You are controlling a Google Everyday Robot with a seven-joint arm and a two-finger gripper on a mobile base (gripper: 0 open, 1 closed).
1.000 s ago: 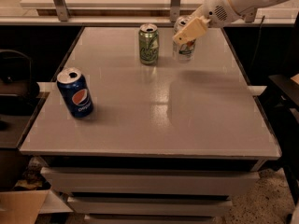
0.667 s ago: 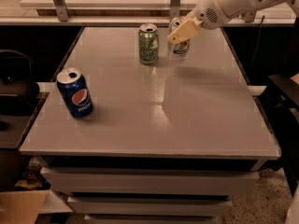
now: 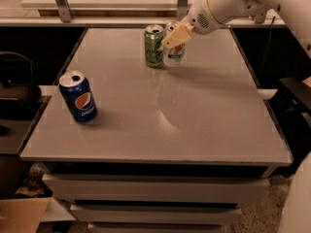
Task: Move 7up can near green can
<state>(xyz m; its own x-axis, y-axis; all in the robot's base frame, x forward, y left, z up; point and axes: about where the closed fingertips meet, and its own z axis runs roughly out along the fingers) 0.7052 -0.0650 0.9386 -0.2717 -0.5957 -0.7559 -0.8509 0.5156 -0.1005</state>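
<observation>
One high front view down onto table (image 3: pixel 194 125); tool (image 3: pixel 171 39) far side.

On your table (image 3: pixel 194 120), green can (image 3: pixel 154 46) toward the far edge near the middle, 7up can (image 3: pixel 175 55) just beside it on its right, gripper (image 3: pixel 174 35) clasped on the 7up can's upper part, Pepsi can (image 3: pixel 77 97) well apart at your view's left.

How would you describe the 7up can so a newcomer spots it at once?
On the grey square tabletop, look to the far edge, where two upright cans stand side by side. The white-and-silver 7up can is the right-hand one, held at its top by the robot's beige pincer; its neighbour, the light green soda can, is green all over.
</observation>
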